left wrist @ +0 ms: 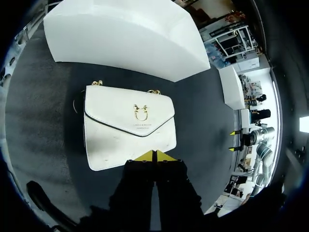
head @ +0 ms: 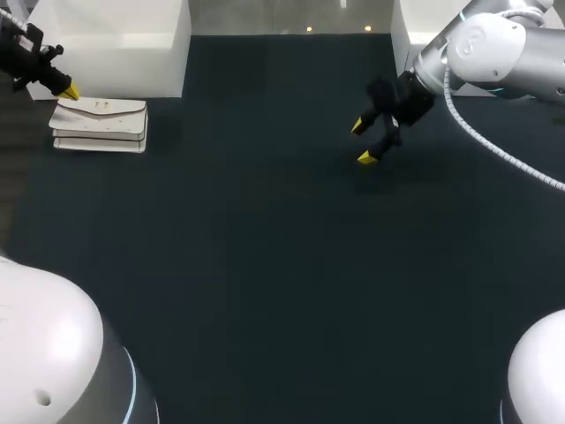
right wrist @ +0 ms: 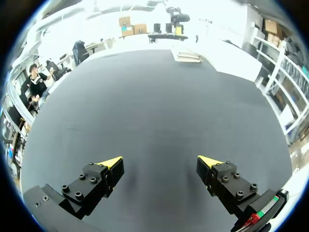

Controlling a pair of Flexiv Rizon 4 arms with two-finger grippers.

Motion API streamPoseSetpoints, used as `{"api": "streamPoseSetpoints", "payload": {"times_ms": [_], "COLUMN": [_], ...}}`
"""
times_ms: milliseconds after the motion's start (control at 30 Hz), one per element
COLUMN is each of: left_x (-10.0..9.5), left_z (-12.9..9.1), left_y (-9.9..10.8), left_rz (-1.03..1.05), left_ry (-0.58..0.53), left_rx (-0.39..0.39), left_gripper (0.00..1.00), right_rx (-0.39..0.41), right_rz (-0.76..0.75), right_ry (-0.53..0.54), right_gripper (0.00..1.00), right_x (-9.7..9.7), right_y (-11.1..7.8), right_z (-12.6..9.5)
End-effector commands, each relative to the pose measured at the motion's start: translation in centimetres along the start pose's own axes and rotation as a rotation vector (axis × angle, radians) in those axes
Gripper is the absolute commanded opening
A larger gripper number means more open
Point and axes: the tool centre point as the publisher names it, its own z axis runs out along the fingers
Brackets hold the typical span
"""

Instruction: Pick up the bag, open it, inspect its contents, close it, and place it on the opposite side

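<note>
The white bag (head: 99, 125), with a gold clasp and gold chain ends, lies on the dark table at the far back left. In the left wrist view its flap side (left wrist: 128, 125) faces the camera. My left gripper (head: 69, 90) is shut, its yellow tips pressed together (left wrist: 154, 155) just over the bag's near edge, with nothing seen between them. My right gripper (head: 362, 141) hangs open over the back middle of the table, far from the bag. The right wrist view shows its spread fingers (right wrist: 159, 166) over bare table, and the bag (right wrist: 187, 56) small in the distance.
A white box (head: 110, 44) stands right behind the bag, and shows beyond the bag (left wrist: 125, 38) in the left wrist view. Another white box (head: 424, 35) stands at the back right, behind my right arm. The dark table top (head: 265, 265) stretches wide between them.
</note>
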Motion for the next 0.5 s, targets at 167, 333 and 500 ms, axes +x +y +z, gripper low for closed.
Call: {"api": "streamPoseSetpoints", "payload": {"times_ms": [167, 333, 500], "left_x": [2.0, 2.8, 2.2], "left_z": [-0.5, -0.9, -2.4], "left_y": [0.2, 0.6, 1.1], "left_rz": [0.016, 0.027, 0.018], "left_ry": [-0.099, -0.094, -0.043], "left_rx": [-0.125, -0.104, -0.06], "left_gripper": [0.02, 0.67, 1.0], "right_rx": [-0.001, -0.001, -0.001], "right_rz": [0.0, 0.0, 0.0], "right_ry": [0.003, 0.003, 0.003], "right_gripper": [1.0, 1.0, 1.0], "right_x": [-0.2, -0.2, -0.2], "right_y": [0.0, 0.0, 0.0], "right_z": [0.0, 0.0, 0.0]}}
